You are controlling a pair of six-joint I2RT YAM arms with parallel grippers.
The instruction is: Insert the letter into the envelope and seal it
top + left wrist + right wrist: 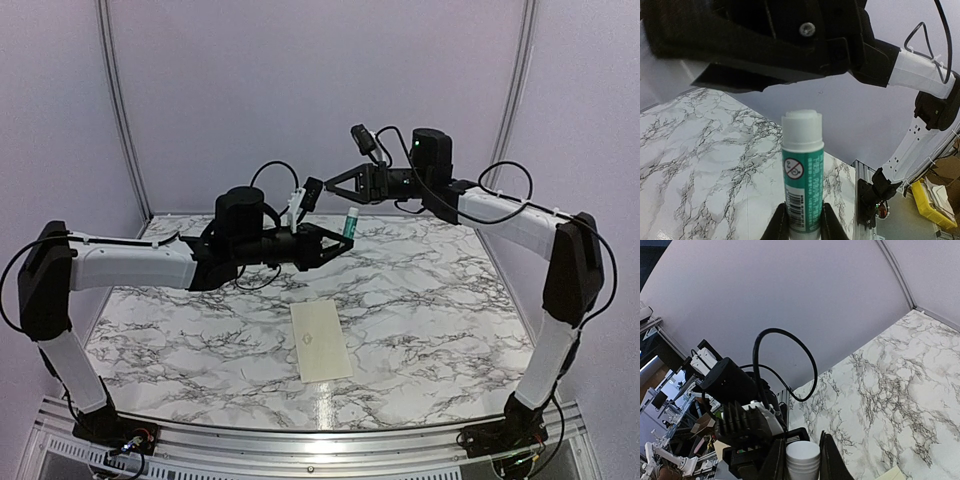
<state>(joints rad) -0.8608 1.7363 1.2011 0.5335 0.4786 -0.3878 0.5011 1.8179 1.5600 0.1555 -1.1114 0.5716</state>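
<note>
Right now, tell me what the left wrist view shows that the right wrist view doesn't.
Left wrist only: the glue tube, upright and uncapped, gripped near its base by the left gripper. Right wrist only: a white cap pinched in the right gripper, with the left arm behind it. Both: the marble table and the plain wall.

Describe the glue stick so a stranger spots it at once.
Above the marble table, follow the left arm to its tool. Clamped upright there is the glue stick: a green tube with a white top, unlike the flat cream envelope below.
</note>
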